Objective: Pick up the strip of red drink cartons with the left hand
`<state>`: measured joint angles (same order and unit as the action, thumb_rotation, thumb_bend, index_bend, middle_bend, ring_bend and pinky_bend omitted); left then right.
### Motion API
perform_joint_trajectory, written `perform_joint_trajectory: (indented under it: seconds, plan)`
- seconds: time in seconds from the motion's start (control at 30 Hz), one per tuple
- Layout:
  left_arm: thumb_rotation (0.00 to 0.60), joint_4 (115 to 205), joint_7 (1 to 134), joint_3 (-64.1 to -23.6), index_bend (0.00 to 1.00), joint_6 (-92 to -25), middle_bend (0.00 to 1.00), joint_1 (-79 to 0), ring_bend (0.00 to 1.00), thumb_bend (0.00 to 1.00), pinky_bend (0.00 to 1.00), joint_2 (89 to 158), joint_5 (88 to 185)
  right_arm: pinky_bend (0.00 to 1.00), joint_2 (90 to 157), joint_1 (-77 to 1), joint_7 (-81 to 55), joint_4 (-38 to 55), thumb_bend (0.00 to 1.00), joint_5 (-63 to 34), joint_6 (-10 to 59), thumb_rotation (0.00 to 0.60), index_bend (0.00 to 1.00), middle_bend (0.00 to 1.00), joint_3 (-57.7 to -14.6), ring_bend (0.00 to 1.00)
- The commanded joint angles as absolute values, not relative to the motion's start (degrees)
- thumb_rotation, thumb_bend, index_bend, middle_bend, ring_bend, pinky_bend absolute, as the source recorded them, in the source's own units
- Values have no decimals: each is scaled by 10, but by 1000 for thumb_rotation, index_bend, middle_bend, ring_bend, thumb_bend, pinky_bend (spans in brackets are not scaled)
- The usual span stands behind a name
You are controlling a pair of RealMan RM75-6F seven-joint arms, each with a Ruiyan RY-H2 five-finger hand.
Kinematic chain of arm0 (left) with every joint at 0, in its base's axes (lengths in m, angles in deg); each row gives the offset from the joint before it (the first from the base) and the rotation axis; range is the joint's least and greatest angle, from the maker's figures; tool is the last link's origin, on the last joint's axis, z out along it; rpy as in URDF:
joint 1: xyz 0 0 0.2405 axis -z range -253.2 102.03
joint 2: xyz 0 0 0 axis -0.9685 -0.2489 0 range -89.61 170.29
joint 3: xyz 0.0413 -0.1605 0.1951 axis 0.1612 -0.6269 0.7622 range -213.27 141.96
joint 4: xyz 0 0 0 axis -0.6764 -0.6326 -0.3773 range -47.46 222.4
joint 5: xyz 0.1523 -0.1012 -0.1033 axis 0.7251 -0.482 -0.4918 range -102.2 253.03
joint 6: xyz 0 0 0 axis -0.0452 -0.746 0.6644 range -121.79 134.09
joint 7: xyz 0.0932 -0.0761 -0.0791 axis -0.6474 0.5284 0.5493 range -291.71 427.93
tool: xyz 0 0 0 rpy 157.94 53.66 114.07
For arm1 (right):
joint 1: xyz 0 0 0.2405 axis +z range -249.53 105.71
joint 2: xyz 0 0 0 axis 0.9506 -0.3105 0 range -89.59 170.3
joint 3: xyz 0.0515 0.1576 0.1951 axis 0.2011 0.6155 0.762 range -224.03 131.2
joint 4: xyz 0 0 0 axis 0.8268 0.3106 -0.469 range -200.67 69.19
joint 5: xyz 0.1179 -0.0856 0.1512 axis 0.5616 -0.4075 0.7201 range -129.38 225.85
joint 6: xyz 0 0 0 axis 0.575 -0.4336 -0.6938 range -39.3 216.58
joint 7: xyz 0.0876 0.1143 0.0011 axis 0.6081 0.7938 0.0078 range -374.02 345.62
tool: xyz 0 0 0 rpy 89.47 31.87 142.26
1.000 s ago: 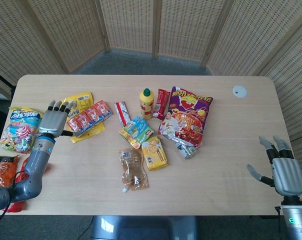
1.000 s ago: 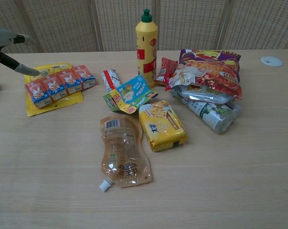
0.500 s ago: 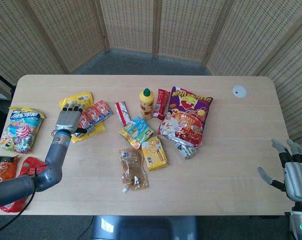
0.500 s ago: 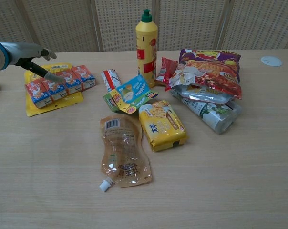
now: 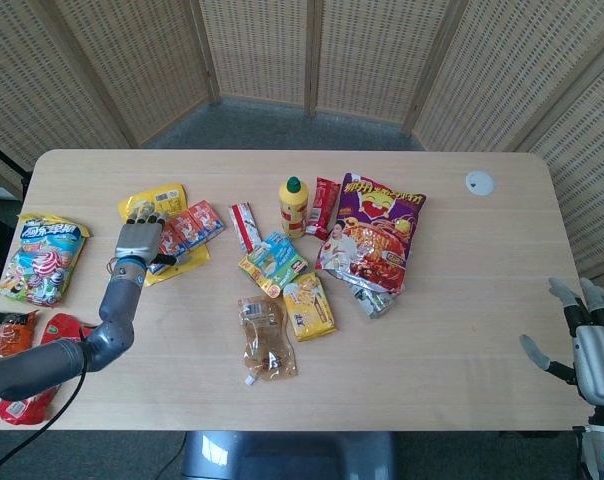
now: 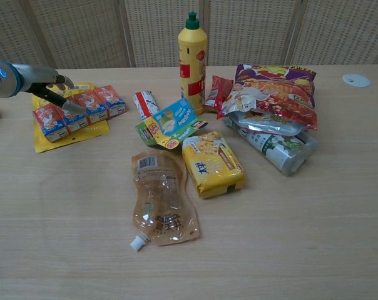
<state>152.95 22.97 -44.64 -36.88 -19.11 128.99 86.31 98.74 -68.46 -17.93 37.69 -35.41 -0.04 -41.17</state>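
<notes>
One grasp to set: left robot hand, fingers spread and holding nothing, sits over the strip of red drink cartons lying on a yellow packet; close across the strip's width, not the packet.

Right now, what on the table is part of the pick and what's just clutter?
Job:
- strip of red drink cartons, still flat on the table
- left hand, over the strip's left end
- yellow packet under the strip

Clutter:
- yellow bottle
- clear spout pouch
- purple snack bag
- yellow biscuit pack
- right hand, idle at the table's edge
</notes>
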Motion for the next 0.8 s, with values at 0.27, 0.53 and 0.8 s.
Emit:
perform_joint_trajectory:
  seconds: [0.27,0.53,0.8]
  plan:
    - [237,1529,188,-428,0,-365,0,-163,0,66,0,1304,782,0,987,-691,-176,375,256,-352,-4,40,90,249,-410,0]
    - [234,1553,189,-430,0,-365,0,-153,0,67,0,1299,769,0,986,-693,-173,373,256,-355,-7,42,91,249,-408,0]
    - [234,1577,210,-432,0,-360,0,-148,0,65,0,1296,790,0,981,-703,-165,371,256,-355,-16,40,90,249,-409,0]
